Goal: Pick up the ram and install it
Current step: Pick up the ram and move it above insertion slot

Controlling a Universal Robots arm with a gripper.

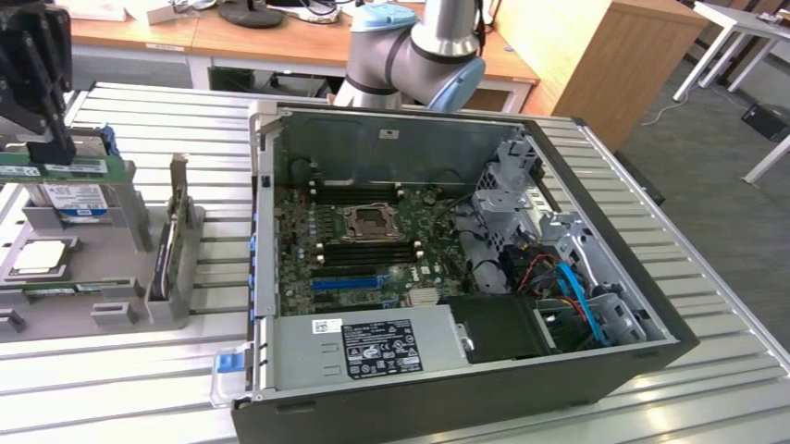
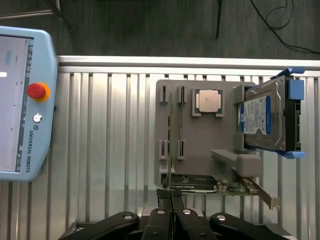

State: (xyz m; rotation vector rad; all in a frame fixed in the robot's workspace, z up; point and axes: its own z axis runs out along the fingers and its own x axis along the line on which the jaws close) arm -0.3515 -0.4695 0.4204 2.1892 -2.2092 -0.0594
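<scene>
The gripper (image 2: pixel 171 195) has its fingers clamped together on the ram (image 2: pixel 171 135). The thin green stick stands on edge over the grey tray (image 2: pixel 200 160), at the exterior view's left and well apart from the open computer case (image 1: pixel 408 139). A second stick (image 2: pixel 181 120) sits just beside it, with the hard drive (image 2: pixel 265 117) further off. The ram is already lifted out of its slot, clear above the tray's posts and the neighbouring stick.
</scene>
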